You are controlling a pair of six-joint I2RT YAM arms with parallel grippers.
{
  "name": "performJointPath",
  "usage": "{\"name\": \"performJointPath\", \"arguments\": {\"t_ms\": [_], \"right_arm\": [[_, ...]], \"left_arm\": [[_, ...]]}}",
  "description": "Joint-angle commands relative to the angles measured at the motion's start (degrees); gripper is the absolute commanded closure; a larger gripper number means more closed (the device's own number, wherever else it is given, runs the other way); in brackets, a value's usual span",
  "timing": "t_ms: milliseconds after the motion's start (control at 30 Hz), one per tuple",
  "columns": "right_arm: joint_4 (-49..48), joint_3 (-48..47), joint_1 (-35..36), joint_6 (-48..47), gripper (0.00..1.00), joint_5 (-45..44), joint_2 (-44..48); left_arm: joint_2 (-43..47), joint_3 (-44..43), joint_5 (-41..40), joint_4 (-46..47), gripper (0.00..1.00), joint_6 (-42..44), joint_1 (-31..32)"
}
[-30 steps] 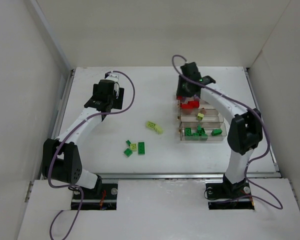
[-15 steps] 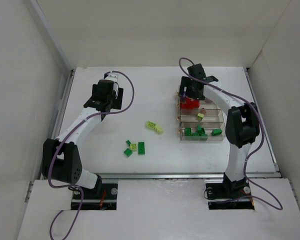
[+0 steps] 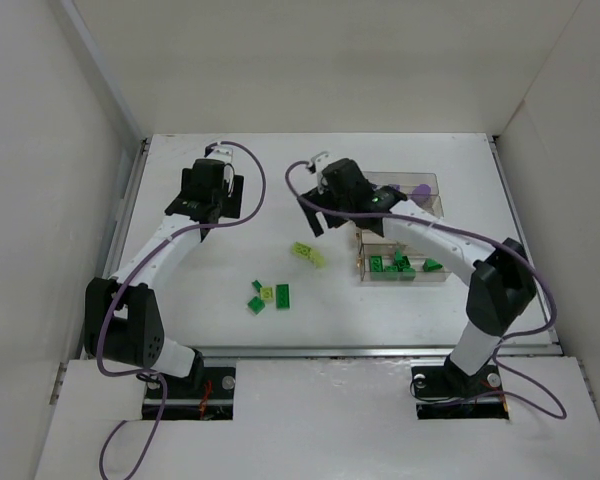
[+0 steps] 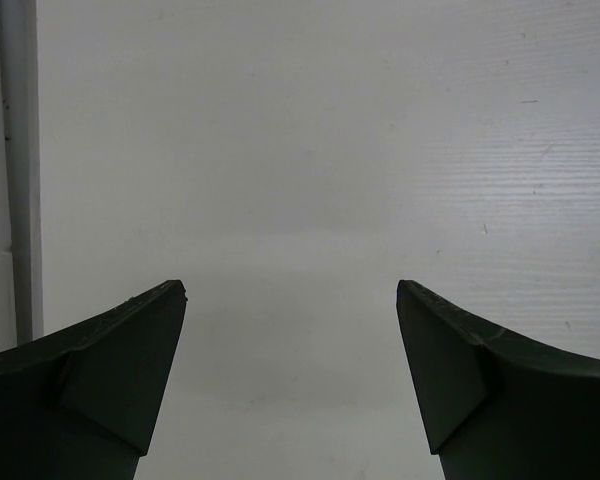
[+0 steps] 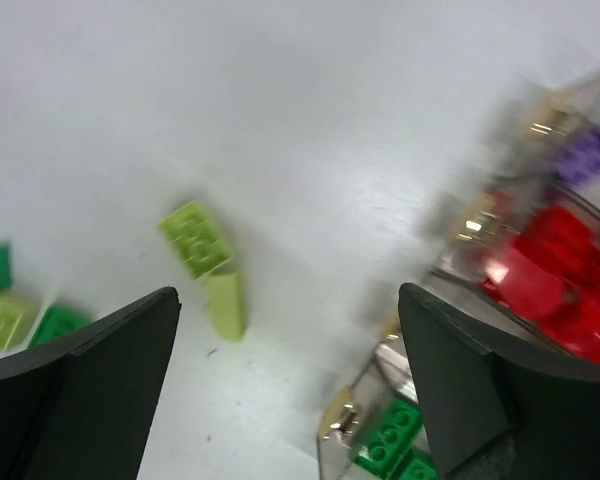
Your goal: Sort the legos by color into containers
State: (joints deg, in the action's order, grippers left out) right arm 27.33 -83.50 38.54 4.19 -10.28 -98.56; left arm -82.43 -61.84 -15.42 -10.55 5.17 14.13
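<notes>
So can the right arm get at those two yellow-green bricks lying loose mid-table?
Probably yes. The right gripper is open and empty, hanging near the yellow-green bricks with nothing between them; the containers sit off to its side.

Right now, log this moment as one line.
left gripper: open, empty | right gripper: open, empty, beside containers | loose: yellow-green legos, mixed green cluster on table | sort: unfinished

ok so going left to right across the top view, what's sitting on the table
brick cluster → yellow-green pair → bins
</notes>
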Motion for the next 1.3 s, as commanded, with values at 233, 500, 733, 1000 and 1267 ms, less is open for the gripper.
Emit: {"name": "performJointPath", "arguments": {"t_ms": [233,500,733,1000,1267], "right_arm": [[6.33,-3.42,2.23,-10.78,0.19,16.08,-12.17],[3.88,-1.32,4.96,-9.99,0.36,18.02,-14.11],[2.20,-0.25,4.96,-6.65,0.91,14.69,-13.58],[1.68,-0.26,3.91,-2.79,1.00,11.51,-10.26],[-1.92,3.25,-2.76,8.00,1.00,10.99,3.27]], "left_arm": [[0.43,-1.44,0.39,0.35,0.16,0.02,-0.24],[0.96,-0.91,-0.14,0.35,0.16,0.54,-0.24],[0.96,-0.91,-0.14,0.35,0.16,0.54,-0.24],[0.96,-0.38,-0.14,0.35,0.16,0.54,-0.24],[0.96,-0.38,0.39,0.35,0.16,0.54,-0.24]]}}
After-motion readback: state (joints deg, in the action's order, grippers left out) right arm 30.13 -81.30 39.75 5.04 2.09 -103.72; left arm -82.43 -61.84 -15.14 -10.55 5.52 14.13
